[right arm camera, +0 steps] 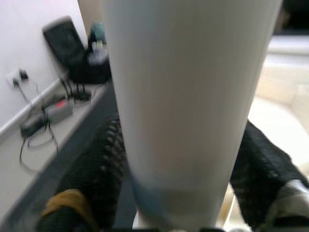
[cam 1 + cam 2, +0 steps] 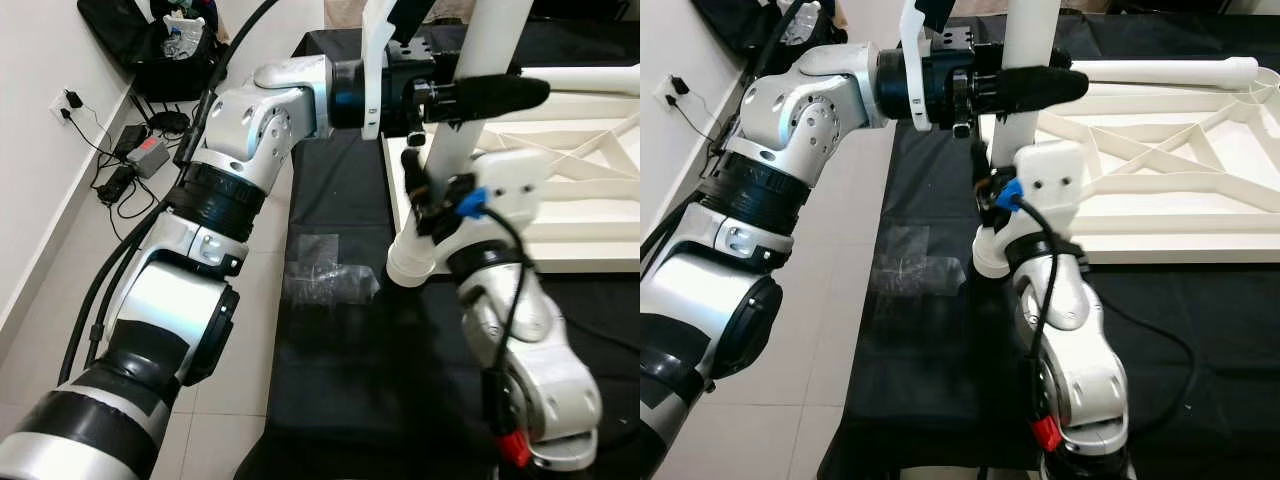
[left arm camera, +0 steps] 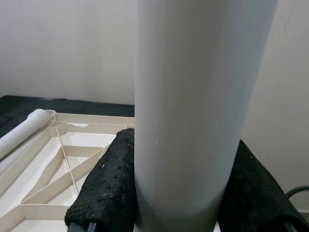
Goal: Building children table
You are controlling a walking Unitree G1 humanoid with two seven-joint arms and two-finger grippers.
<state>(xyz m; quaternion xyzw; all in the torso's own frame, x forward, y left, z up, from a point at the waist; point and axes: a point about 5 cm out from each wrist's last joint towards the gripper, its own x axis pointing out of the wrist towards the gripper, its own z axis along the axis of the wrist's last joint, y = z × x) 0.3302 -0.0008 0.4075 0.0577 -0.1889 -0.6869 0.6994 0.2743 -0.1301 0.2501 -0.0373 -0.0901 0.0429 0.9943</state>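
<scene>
Beside the tabletop (image 2: 600,215), at its near left corner: one white leg (image 2: 470,120), upright, slightly tilted, foot end (image 2: 410,265) low over the black mat (image 2: 400,380), just off the tabletop's edge.
Across the leg, above the tabletop: left gripper (image 2: 470,95), reaching in from the side, fingers (image 3: 104,188) clamped on either side of the tube.
Lower on the same leg: right gripper (image 2: 992,195), fingers (image 1: 104,159) closed around it from below, near the foot end.
Along the tabletop's far edge: a second leg (image 2: 1160,72), lying flat.
On the mat, left of the tabletop: a clear bag (image 2: 320,270), crumpled.
On the floor by the wall, well left of the tabletop: charger and cables (image 2: 135,160), dark bag (image 2: 165,45).

Risks, as judged:
- Leg jamming or missing its corner socket, through the tilt; socket itself hidden behind leg and wrist.
- Smooth tube sliding in the grips if the two arms pull unevenly.
- Tabletop shoved across the mat by a side push, nothing pinning it.
</scene>
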